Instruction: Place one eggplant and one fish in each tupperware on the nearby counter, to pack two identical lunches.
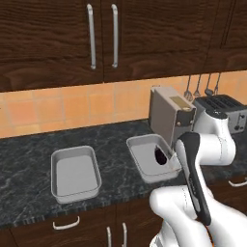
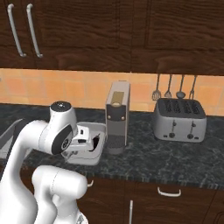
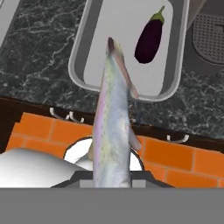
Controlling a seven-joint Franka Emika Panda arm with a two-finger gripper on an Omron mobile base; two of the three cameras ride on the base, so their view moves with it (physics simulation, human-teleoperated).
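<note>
claw: closed on the fish [image 3: 113,131], held by its near end; body runs out from my fingers toward the tub.
fish position: carried in the air, far end over the floor of the right tupperware [image 3: 83,48], most of its length short of the tub and over the counter [image 3: 39,87] edge.
right tupperware: sits just beside the brushed-metal appliance [image 1: 169,113]; already has the dark eggplant [image 3: 148,38] lying in its appliance-side half. Same tub in the left base view [image 1: 140,159], eggplant [image 1: 159,155] visible inside.
left tupperware: [image 1: 75,173] nothing visible in it, well apart from the right one.
step in hand: drop this fish in with the eggplant, my read.
how to do it well: push further forward so the whole fish is past the near rim, aim for the bare floor beside the eggplant, not on top of it.
height: lower before letting go; the fish is long and thin, could bounce or tip over the rim.
risk: appliance is close on that side, keep wrist clear of it.
remaining: left tub needs both items, by the look of it.
</note>
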